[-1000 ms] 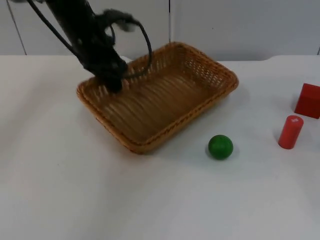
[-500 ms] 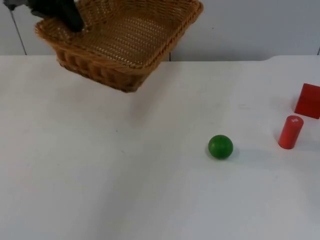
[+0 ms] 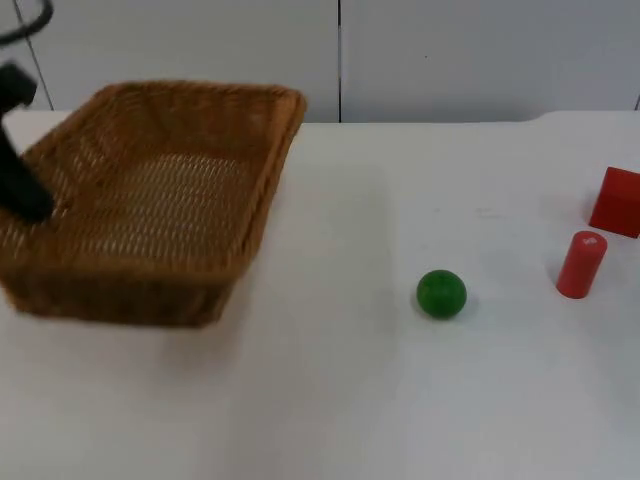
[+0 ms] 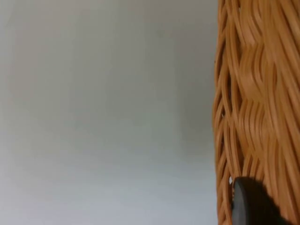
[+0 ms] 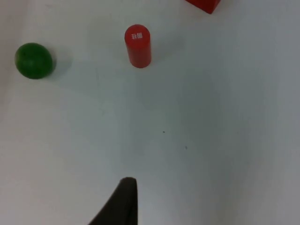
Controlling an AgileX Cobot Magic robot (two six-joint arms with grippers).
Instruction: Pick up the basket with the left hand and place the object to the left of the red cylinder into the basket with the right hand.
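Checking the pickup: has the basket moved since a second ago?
Yes. The basket, held by the left gripper, has gone left, away from the green ball, which stayed put.

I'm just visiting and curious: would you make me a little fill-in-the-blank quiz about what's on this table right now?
1. The left gripper holds the wicker ____ by its rim.
2. The ball on the white table is ____ in colour.
3. The ball lies to the ____ of the red cylinder in the top view.
4. Behind the cylinder sits a red ____.

Missing words: basket; green; left; block
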